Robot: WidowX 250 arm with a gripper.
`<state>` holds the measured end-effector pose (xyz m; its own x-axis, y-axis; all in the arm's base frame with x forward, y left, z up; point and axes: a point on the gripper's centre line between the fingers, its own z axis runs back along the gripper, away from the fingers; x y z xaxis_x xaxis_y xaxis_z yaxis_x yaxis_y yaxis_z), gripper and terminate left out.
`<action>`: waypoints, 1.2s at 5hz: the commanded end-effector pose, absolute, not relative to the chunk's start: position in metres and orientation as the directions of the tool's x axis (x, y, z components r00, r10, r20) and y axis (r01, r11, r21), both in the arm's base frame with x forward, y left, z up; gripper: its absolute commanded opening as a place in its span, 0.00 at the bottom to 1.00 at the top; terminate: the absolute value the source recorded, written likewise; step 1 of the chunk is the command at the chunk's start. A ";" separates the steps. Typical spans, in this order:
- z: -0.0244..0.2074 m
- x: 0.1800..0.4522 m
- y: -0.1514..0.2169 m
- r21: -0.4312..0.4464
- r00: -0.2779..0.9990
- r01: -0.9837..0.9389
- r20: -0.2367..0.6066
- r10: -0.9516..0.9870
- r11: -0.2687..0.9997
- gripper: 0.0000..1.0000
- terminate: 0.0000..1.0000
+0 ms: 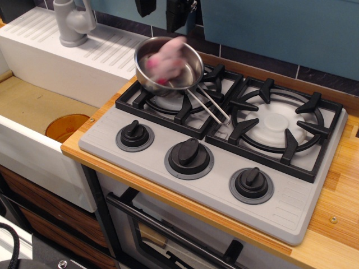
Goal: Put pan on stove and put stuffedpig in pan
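Note:
The shiny steel pan (pixel 185 81) sits on the left rear burner grate of the grey stove (pixel 185 190), its wire handle pointing front right. The pale-pink stuffedpig (pixel 166 61) is a blurred shape inside the pan, apart from the gripper. My gripper (pixel 162 10) is at the top edge above the pan, its two dark fingers (pixel 145 7) spread apart with nothing between them.
A white sink unit with a grey faucet (pixel 72 22) stands at the left, with an orange drain (pixel 66 126) in the basin below. The right burner (pixel 276 120) is bare. Three black knobs (pixel 189 157) line the stove front. A wooden counter surrounds the stove.

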<state>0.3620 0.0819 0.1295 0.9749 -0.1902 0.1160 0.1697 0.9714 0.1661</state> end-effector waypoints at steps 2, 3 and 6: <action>0.148 0.367 0.081 0.179 0.972 0.149 0.153 -0.177 0.973 1.00 0.00; 0.152 0.365 0.079 0.161 0.973 0.154 0.146 -0.178 0.975 1.00 0.00; 0.152 0.365 0.079 0.161 0.973 0.154 0.146 -0.178 0.975 1.00 0.00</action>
<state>0.3543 0.0807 0.1286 0.9808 -0.1799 0.0748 0.1686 0.9762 0.1365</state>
